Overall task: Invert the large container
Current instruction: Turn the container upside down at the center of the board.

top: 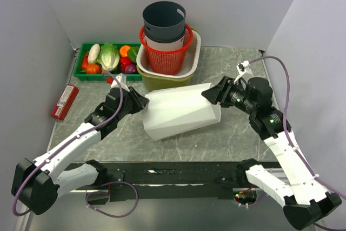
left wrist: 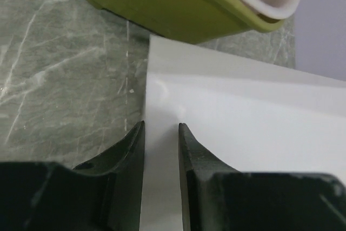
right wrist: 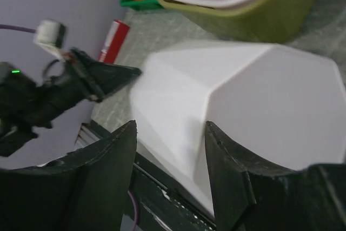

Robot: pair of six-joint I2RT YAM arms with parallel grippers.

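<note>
A red packet [top: 65, 101] lies far left on the worktop [top: 232, 133]; its writing is too small to read. A green tray [top: 79, 74] holds vegetables [top: 109, 56]. Beside it a green tub [top: 162, 82] holds a white tub [top: 195, 52], a red basket [top: 165, 60] and a dark bucket [top: 164, 20]. The big white container [top: 181, 111] lies on its side mid-worktop, its long way running left to right. The left gripper [top: 144, 101] has its jaws clenched on the thin left edge. The right gripper [top: 211, 93] has its jaws opening at the right end.
</note>
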